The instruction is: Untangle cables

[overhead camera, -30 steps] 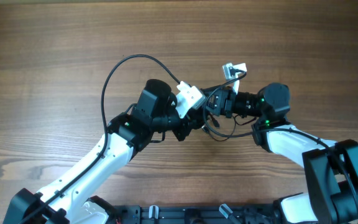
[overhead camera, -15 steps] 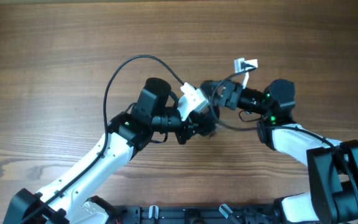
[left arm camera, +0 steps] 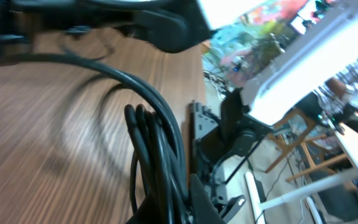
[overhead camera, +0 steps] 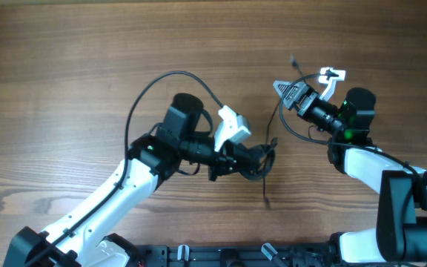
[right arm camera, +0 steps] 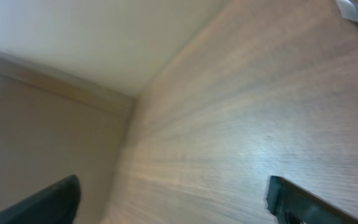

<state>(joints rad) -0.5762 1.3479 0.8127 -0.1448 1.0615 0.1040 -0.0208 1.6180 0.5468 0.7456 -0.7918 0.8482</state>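
Observation:
The cables [overhead camera: 266, 184] are thin dark cords. A small bunch of them sits at my left gripper [overhead camera: 258, 159] in the middle of the table. One strand trails from there toward the near edge, and another runs up past my right gripper [overhead camera: 287, 90]. In the left wrist view the cables [left arm camera: 157, 146] run as a bundle straight between the jaws, so my left gripper [left arm camera: 178, 205] is shut on them. My right gripper [right arm camera: 173, 202] is wide open with only bare wood between its fingers. It hangs up and to the right of the bunch, apart from it.
A thicker black wire [overhead camera: 154, 85] arcs in a big loop from the left arm over the wooden table [overhead camera: 65, 67]. A white camera mount [overhead camera: 230, 126] sits on the left wrist. The right arm's base [overhead camera: 414, 215] fills the near right corner.
My right gripper has opened, let go of the cables and drawn back up and to the right. My left gripper has shifted a little right and nearer with the bunch.

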